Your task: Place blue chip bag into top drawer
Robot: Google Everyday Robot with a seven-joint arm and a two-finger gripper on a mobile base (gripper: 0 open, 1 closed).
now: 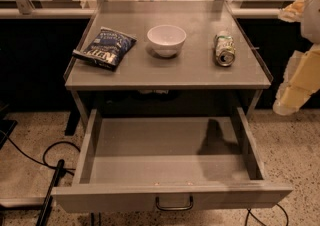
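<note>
Camera view: blue chip bag (105,47) lies left on the tabletop (190,72), beside the bowl (166,40) — the gripper (292,95) hangs far right, apparently empty, its opening impossible to tell. Reach over the bowl, pinch the bag from above, then lower it into the open top drawer (170,195).

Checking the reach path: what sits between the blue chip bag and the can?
In the camera view, a white bowl stands between the blue chip bag and the can; the hand hangs at the right edge.
</note>
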